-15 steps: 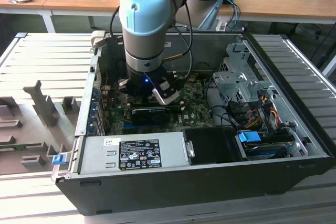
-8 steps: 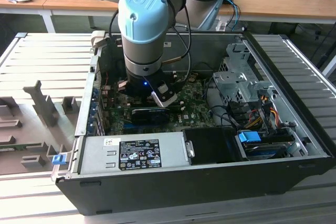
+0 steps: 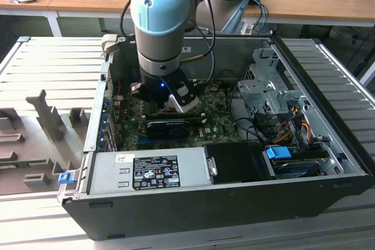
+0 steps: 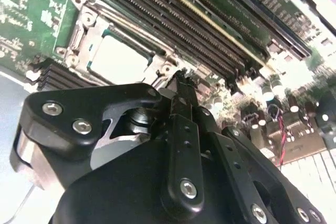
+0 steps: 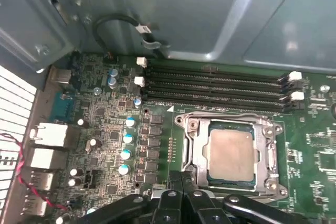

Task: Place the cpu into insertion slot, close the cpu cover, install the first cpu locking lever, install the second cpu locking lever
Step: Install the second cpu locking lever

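Observation:
The cpu, a pale square chip, lies in the insertion slot on the green motherboard. It also shows in the second wrist view as the cpu. The cpu cover, a metal frame, lies flat around the chip's edges, seen too as the cpu cover. My gripper is shut, its black fingers pressed together with nothing seen between them. The gripper has its tips right at the socket's edge near a corner. I cannot tell whether they touch a lever. In the exterior view the gripper hangs low inside the computer case.
Long memory slots run beside the socket, and blue-topped capacitors stand on its other side. The grey case wall rises close behind. A black expansion card, power supply and drive cage crowd the case.

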`<act>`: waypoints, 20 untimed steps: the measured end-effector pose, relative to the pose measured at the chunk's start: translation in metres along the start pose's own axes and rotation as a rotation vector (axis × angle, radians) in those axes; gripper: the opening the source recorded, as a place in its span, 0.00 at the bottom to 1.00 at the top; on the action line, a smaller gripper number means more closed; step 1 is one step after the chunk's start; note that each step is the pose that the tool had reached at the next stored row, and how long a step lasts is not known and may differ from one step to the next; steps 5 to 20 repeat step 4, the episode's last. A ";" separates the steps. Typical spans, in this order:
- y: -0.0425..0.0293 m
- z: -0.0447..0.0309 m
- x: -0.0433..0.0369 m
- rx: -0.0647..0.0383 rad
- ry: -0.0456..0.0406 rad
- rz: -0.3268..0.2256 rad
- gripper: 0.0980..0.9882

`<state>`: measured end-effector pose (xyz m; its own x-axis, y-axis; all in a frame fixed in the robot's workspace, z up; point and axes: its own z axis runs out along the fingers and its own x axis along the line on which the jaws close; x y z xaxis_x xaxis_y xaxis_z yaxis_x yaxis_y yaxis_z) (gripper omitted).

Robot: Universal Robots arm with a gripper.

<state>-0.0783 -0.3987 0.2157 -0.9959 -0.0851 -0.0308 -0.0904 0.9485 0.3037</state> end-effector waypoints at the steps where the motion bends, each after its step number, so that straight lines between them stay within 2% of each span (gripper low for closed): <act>1: 0.0009 -0.0028 -0.0001 0.000 0.0000 0.000 0.01; 3: 0.0016 -0.0049 -0.0002 0.000 0.0000 0.000 0.01; 20: 0.0016 -0.0049 -0.0002 0.000 -0.0001 0.000 0.01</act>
